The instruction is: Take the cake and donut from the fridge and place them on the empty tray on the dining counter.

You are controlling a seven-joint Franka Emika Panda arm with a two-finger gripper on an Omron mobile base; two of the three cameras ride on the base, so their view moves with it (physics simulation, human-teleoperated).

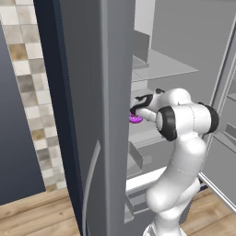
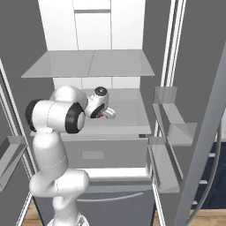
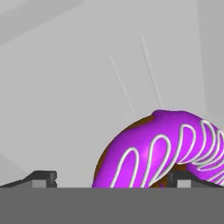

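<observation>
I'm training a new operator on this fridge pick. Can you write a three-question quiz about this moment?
1. True or false: the gripper is already shut on the donut.
2. What lies on the fridge shelf just ahead of the fingertips? A) a hot dog B) a purple-iced donut C) a cup
3. Fill in: both fridge doors stand ____.

Key
1. False: the jaws stand wide, with the donut at one finger and not yet clamped.
2. B
3. open
</observation>
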